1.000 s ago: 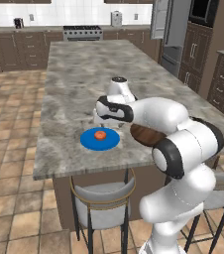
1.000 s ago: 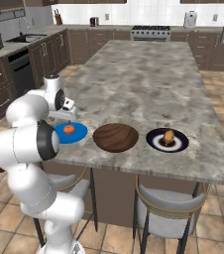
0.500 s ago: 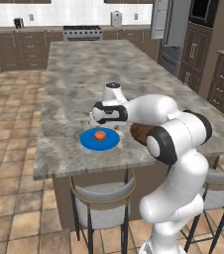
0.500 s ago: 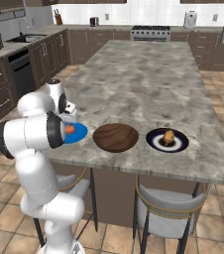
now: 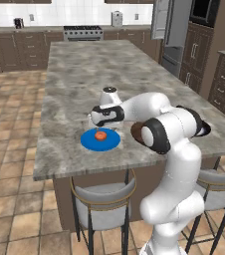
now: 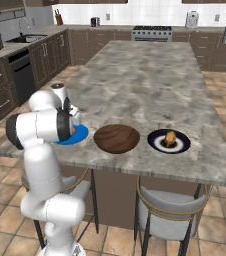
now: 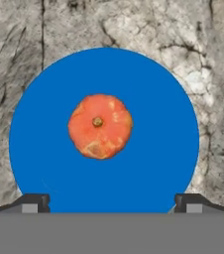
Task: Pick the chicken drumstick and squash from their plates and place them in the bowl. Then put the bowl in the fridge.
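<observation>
The gripper [image 7: 109, 202] hangs over the blue plate [image 7: 44, 163], its two dark fingertips [image 7: 32, 202] spread wide apart and holding nothing. Between them, in the hand view, the orange squash [image 7: 100, 126] lies near the middle of the plate with bare blue all round it. From the left base view the hand sits just above the squash [image 5: 100, 135] on the plate [image 5: 88, 143], which rests on the grey marble island [image 5: 79, 69]. Just beside the plate, towards the right, stands the brown wooden bowl [image 6: 116, 138]. Beyond it the chicken drumstick [image 6: 170, 137] lies on a dark-rimmed plate [image 6: 157, 143]. The robot's own arm hides part of the blue plate [image 6: 80, 136] in the right base view. The fridge [image 5: 173, 27] stands well apart.
</observation>
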Available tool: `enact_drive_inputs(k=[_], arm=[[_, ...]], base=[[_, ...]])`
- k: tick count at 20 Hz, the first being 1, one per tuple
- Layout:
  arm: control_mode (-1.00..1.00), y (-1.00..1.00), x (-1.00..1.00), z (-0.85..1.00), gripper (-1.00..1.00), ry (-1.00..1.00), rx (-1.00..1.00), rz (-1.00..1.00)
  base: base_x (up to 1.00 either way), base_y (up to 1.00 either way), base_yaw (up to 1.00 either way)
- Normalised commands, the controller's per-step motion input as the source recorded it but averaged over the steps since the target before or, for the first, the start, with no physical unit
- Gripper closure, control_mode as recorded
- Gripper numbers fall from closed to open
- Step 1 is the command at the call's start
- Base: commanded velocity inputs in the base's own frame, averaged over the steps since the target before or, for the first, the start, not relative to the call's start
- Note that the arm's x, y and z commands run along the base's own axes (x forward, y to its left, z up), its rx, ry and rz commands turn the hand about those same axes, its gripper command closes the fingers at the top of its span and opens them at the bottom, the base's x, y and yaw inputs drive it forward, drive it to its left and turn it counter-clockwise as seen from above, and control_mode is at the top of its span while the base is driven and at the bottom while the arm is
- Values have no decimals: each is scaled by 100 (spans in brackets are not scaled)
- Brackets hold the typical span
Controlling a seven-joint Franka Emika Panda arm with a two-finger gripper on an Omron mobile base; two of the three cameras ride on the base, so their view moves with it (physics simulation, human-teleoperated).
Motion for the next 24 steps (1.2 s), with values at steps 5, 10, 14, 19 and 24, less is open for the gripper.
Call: enact_drive_inputs(k=[5,10,14,19,24], arm=[[-100,4,31,-30,-100,2,0,-1],[-100,8,29,-25,-100,4,0,-1],[-100,10,20,-20,-100,4,0,-2],[-100,1,4,-18,-100,2,0,-3],[-100,1,-5,-15,-100,0,0,-7]], base=[[0,0,0],[0,0,0],[0,0,0],[0,0,0],[0,0,0]])
